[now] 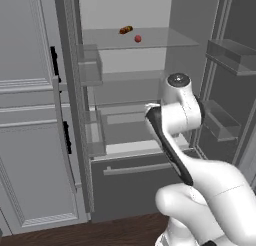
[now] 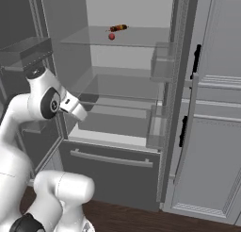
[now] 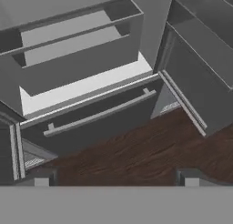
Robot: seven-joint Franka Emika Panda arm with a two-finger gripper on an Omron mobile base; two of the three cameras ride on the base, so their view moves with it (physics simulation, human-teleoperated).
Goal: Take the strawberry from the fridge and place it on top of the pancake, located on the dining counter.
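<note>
— Left base view: where is the strawberry [image 1: 137, 38] found?

— On the upper glass shelf [image 1: 165, 40] of the open fridge [image 1: 125, 10], near the shelf's front edge. A longer red-and-orange item [image 1: 125, 29] lies just behind it, apart from it. The same pair is seen from the right base view, with the strawberry [image 2: 111, 36] again nearer the front.

— And the gripper [image 3: 116, 181]?

— It is spread wide and nothing is held; in the hand view its tips [image 3: 41, 180] are seen far apart at the bottom. It is pointed down at the bottom drawer's bar handle [image 3: 98, 114] and the wooden floor [image 3: 136, 150], well below the fruit.

— How should the reach be done well?

— The hand would likely have to be raised to the upper shelf and levelled. The jaws should be brought in from the shelf's front edge, one to each side of the strawberry, so the longer item is not nudged. As the fruit is so small and round, a gentle, centred closing is advised, or it may roll away.

— What is given by one view and not another?

— Both base views show the fruit and the shelf. The hand view gives the finger spread and the drawer below.
</note>
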